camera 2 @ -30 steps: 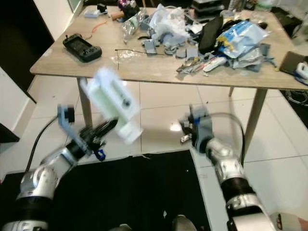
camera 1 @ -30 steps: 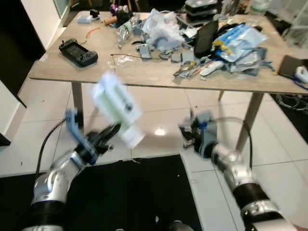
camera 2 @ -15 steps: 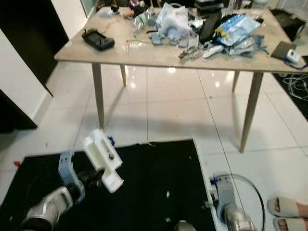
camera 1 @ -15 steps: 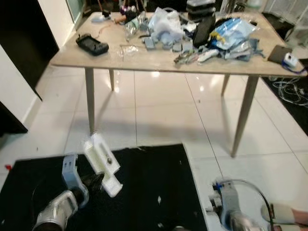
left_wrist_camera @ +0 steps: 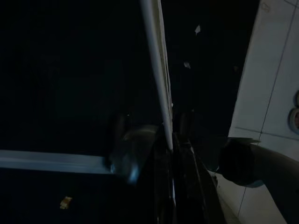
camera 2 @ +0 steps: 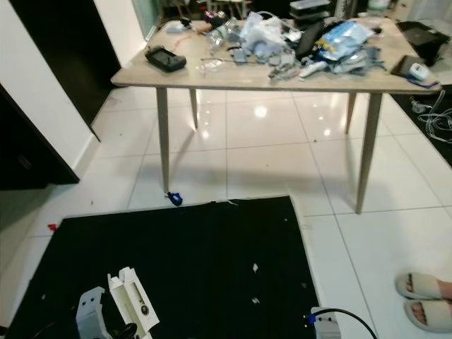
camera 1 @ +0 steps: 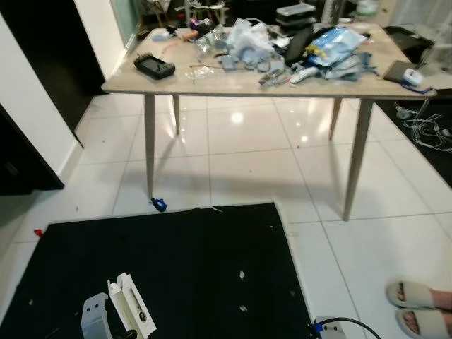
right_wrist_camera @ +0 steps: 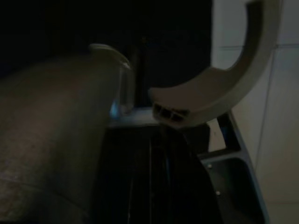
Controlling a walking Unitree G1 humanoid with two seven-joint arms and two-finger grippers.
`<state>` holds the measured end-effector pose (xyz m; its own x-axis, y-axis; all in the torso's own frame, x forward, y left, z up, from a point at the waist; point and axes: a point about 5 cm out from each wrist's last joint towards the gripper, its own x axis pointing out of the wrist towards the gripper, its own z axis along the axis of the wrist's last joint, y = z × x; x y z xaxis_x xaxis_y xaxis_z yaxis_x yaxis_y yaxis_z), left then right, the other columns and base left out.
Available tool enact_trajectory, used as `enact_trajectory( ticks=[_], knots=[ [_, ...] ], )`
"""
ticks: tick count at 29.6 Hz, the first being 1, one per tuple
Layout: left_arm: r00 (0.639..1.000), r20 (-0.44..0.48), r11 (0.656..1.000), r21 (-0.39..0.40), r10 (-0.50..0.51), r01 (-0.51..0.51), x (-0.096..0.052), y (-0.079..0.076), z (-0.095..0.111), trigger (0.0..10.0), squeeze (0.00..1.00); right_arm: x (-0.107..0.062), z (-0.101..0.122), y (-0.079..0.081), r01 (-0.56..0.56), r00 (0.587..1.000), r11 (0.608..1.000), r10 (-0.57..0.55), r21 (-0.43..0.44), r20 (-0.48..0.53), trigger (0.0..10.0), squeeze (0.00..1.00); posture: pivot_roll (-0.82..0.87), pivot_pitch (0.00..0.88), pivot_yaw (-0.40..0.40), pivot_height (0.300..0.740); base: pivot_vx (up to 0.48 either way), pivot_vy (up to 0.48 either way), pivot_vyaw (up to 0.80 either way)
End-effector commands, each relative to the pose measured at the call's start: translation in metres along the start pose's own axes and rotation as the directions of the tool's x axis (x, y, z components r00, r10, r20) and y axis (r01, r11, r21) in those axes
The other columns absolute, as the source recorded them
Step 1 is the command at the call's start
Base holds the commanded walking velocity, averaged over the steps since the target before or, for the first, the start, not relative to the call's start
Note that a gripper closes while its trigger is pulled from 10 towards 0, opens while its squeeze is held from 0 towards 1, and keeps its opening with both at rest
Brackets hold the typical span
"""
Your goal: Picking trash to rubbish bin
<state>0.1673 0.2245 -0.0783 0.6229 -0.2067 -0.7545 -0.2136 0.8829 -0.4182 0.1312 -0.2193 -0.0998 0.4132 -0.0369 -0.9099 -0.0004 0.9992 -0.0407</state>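
- Left eye view: the left gripper (camera 1: 131,332) sits low at the frame's bottom edge over the black mat (camera 1: 183,261), its fingers closed on a white carton (camera 1: 131,311) that stands tilted above it. No bin anywhere here. My read: this is the carry leg, so keep the squeeze steady and the box clear of the legs while hunting for the bin.
- The carton looks like thin folded card, flat-sided, one end flap sprung open, so a hard pinch could crush it. The mat is matte and speckled with pale crumbs; the floor tiles (camera 1: 247,155) are glossy and throw back the lamp glare.
- Right eye view: the wooden table (camera 2: 212,76) stands well beyond the mat on slim tapered legs, its top piled with crinkly blue and clear plastic wrappers (camera 2: 339,39) and a dark handheld device (camera 2: 166,58). More trash waits there, I'd judge. A small blue scrap (camera 2: 174,198) lies by the near table leg. A person's sandalled foot (camera 2: 424,300) rests on the tiles.
- Left wrist view: very dark; a pale thin edge of the carton runs along between the black fingers, which grip it.
- Right wrist view: dim, with a curved pale plastic piece (right_wrist_camera: 233,79). Right gripper's fingers: cannot tell.
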Motion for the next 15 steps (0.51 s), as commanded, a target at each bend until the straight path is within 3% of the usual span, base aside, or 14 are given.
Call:
enact_trajectory(
  ticks=[1, 15],
  knots=[
    [0.998, -0.058, 0.999, -0.004, 0.039, -0.039, -0.005, 0.007, -0.019, 10.0, 0.00, -0.001, -0.019, 0.010, -0.024, 0.997, 1.000, 0.022, -0.016, -0.077, 10.0, 0.00, 0.03, 0.097, 0.069, 0.740, -0.352, 0.000, 0.00],
    [0.996, -0.083, 0.999, -0.003, 0.038, -0.038, -0.001, -0.002, -0.030, 10.0, 0.00, 0.000, -0.007, 0.003, -0.010, 0.998, 0.999, 0.006, -0.053, -0.066, 10.0, 0.00, 0.03, 0.094, 0.059, 0.740, -0.361, 0.000, 0.00]
  ],
)
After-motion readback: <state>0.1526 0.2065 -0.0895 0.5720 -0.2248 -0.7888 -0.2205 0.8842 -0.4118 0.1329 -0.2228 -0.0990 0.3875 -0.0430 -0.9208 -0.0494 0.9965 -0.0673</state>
